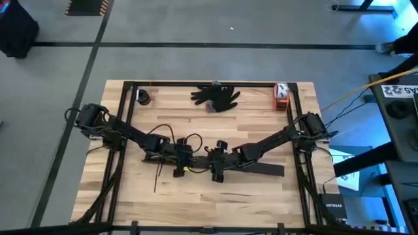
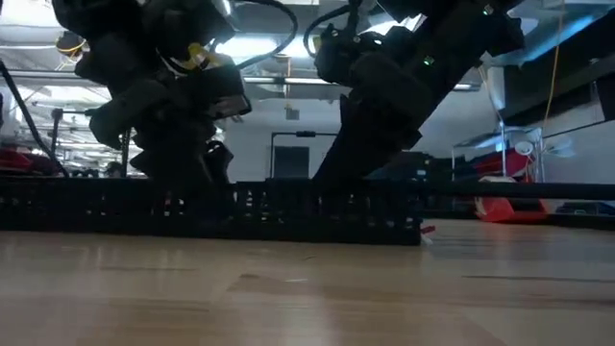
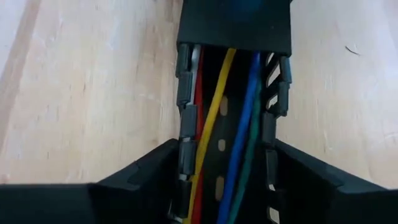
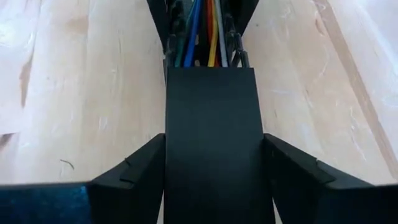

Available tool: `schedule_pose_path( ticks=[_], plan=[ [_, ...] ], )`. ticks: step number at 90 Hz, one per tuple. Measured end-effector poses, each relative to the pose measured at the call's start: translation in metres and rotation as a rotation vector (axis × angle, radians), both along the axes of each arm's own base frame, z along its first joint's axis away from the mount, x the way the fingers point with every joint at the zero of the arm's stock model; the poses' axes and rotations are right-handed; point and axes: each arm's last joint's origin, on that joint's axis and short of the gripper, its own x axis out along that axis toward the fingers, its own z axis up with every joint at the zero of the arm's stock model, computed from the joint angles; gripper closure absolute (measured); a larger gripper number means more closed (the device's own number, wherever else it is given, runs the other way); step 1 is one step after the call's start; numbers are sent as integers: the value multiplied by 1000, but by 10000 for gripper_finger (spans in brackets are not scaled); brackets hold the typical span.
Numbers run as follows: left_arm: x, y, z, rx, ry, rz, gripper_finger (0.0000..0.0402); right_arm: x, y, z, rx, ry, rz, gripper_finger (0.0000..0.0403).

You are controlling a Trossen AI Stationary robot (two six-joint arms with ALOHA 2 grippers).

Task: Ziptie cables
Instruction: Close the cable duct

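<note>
A long black slotted bar lies flat on the wooden table's middle, running left to right. The cables, red, yellow, blue and green, lie side by side inside its open channel. A plain black cover closes the channel on the right part of the bar, and the cables come out from under it. My left gripper stands over the bar's open part, my right gripper over the covered part. Each has one finger on either side of the bar. In the low view the bar shows side-on beneath both grippers. My left gripper clasps the slotted bar's two toothed side walls between its two fingers, at the open part just left of the cover. The fingers lie across the bar, which rests flat on the table. My right gripper clasps the covered part by its two long edges, one finger on each side. Its fingers lie across the bar too, which stays flat on the table.
At the far edge lie a pair of black gloves, a small orange and white box and a dark round thing. Thin dark strips lie near my left gripper. Black rails frame the table.
</note>
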Motion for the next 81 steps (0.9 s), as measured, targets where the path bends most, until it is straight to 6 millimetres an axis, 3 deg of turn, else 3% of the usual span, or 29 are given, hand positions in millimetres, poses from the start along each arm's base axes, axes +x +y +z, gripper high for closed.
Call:
schedule_pose_path(
  ticks=[81],
  plan=[
    [0, 9, 0, -40, 28, -22, 178, 0, -1, 0, -2, 6, -7, 178]
  ],
)
